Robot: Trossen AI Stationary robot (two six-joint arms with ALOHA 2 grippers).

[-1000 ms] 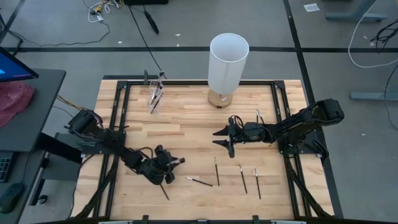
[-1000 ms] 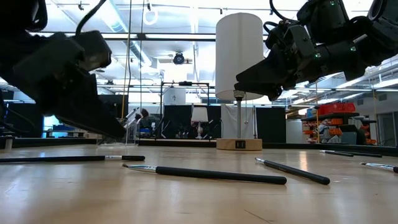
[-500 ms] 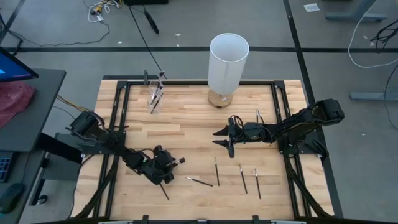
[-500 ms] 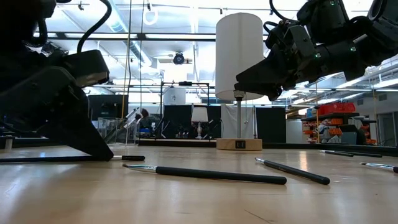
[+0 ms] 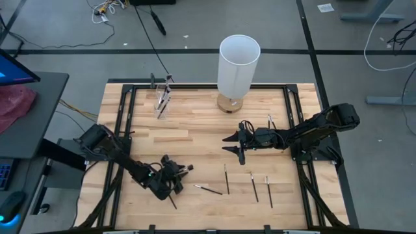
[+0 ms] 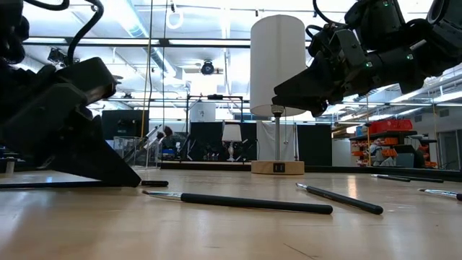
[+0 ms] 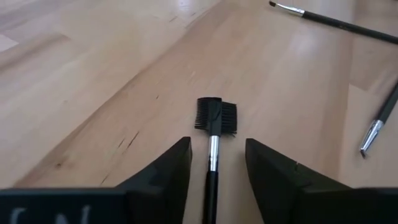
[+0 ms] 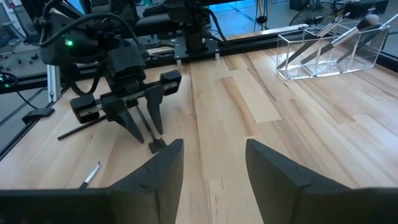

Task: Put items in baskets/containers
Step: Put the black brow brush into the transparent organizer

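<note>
A thin dark brush with a comb-and-bristle head (image 7: 216,115) lies flat on the wooden table near its front left; its handle (image 5: 173,200) runs toward my left arm. My left gripper (image 7: 214,152) is open and low over it, one finger on each side of the handle, with a gap on both sides. Several more brushes (image 5: 226,179) lie flat to the right of it. The clear container (image 5: 162,99) stands at the far left with a few brushes leaning in it (image 8: 323,46). My right gripper (image 5: 233,145) hangs open above the table's middle, holding nothing.
A white lamp (image 5: 238,65) stands on a wooden base at the far middle edge. Another brush (image 5: 270,121) lies beside the right arm. A black frame (image 5: 123,104) borders the tabletop. Bare wood lies between the container and the left gripper.
My left gripper has come down toward the table and a little toward its near edge, and now stands low over the comb-headed brush. The brushes and my right arm have kept still.
</note>
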